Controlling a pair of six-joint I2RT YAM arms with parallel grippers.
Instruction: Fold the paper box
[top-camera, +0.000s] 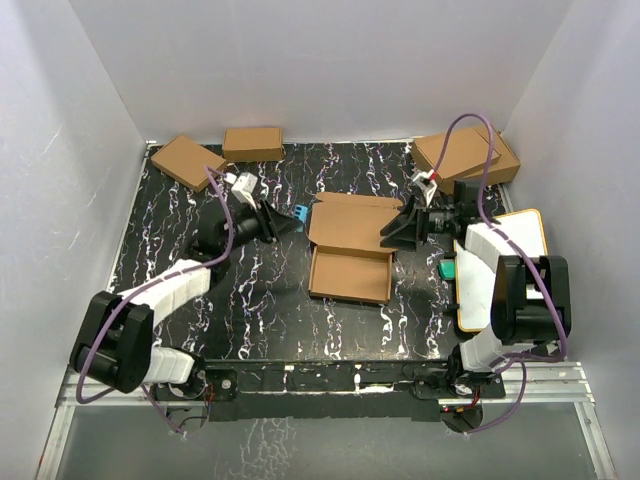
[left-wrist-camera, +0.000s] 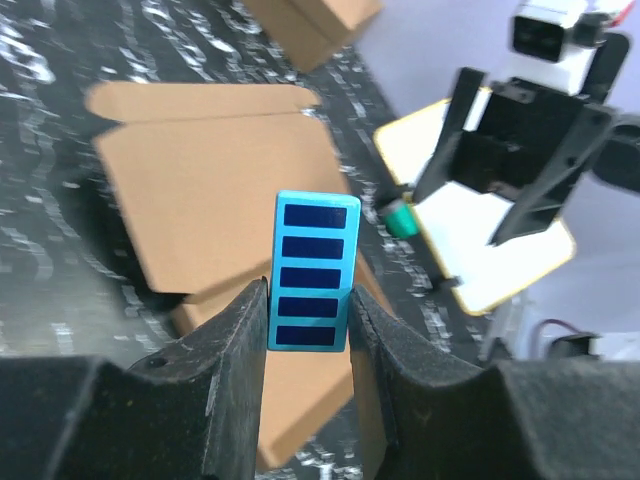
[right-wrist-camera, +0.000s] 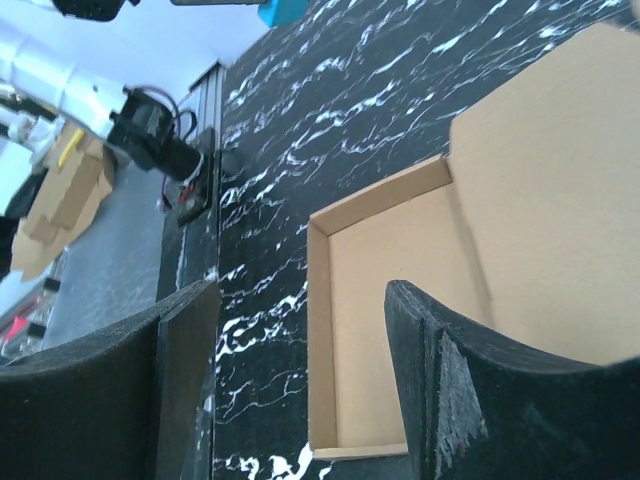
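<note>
The paper box (top-camera: 350, 255) lies at table (top-camera: 250, 300) centre: tray walled at six o'clock, lid flat toward twelve. Light, stiff card, probably best taken at the lid edge. At nine o'clock the left tool (left-wrist-camera: 310, 310) pinches a blue block (left-wrist-camera: 314, 272); at three, the right tool (right-wrist-camera: 300, 380) gapes empty.

A blue block (left-wrist-camera: 313, 270) fills the gap between the fingers of the left gripper (left-wrist-camera: 310, 325). The 2 fingers of the right gripper (right-wrist-camera: 300, 290) stand apart with the gap free; the paper box (right-wrist-camera: 370, 250) lies beyond.

A flat brown box (top-camera: 188, 161) lies far left; a second box (top-camera: 253, 143) near it; stacked boxes (top-camera: 465, 155) far right; a striped blue block (left-wrist-camera: 314, 270).
</note>
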